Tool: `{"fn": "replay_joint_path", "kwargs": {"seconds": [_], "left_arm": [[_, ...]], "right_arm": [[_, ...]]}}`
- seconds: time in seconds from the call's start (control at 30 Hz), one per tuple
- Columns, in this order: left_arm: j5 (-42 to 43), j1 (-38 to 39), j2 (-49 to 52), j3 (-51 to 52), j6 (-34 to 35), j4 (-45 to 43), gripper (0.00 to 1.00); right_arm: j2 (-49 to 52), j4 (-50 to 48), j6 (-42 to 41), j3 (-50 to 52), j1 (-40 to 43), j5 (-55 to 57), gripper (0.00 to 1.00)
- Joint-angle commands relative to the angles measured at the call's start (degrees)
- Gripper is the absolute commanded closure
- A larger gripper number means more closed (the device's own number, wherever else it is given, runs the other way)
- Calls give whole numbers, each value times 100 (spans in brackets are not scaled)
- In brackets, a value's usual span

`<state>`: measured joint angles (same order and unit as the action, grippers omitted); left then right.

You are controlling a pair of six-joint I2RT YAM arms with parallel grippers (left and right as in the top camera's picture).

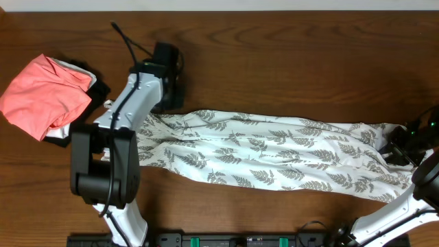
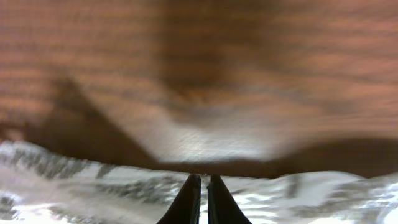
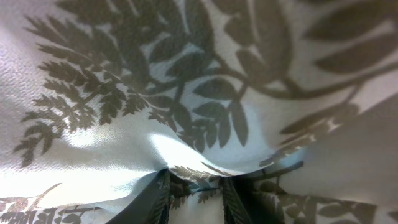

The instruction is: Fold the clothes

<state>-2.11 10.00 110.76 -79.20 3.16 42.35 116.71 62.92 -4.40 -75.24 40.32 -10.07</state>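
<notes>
The table (image 1: 288,55) is dark brown wood with a clear grain, and it fills nearly the whole overhead view. A thin pale strip runs along its far edge, and a black rail (image 1: 206,241) with green parts runs along the near edge. No brand, label or writing can be read anywhere.

There are three garments. One dress (image 1: 274,154), white with grey-green fern leaves, lies stretched in a long band across the middle of the table, from the left quarter of the view to near the right edge. One pink garment (image 1: 41,96) lies loosely folded in the far left corner. It rests on one black garment (image 1: 99,90), which shows around its edges. The black one lies close beside the dress's left end.

There are two arms. The left arm (image 1: 127,110) reaches over the dress's left end. The left gripper (image 2: 200,182) has its fingers pressed together right at the cloth's far edge. That view is blurred, so whether any fabric is caught between them is hard to say. The right arm (image 1: 425,182) comes in at the right end. The right gripper (image 3: 196,186) is part open, with its two fingers apart in the folds of the dress.
</notes>
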Motion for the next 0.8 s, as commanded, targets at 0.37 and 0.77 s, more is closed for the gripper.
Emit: {"fn": "replay_joint_path", "kwargs": {"seconds": [0.37,0.77], "left_arm": [[-133,-975,83,260,210,1379,94],[-142,-994,85,785,293,614,92]], "right_arm": [[175,-203,-26,155,-26,-9,73],[175,-203,-22,153,-26,-70,72]]}}
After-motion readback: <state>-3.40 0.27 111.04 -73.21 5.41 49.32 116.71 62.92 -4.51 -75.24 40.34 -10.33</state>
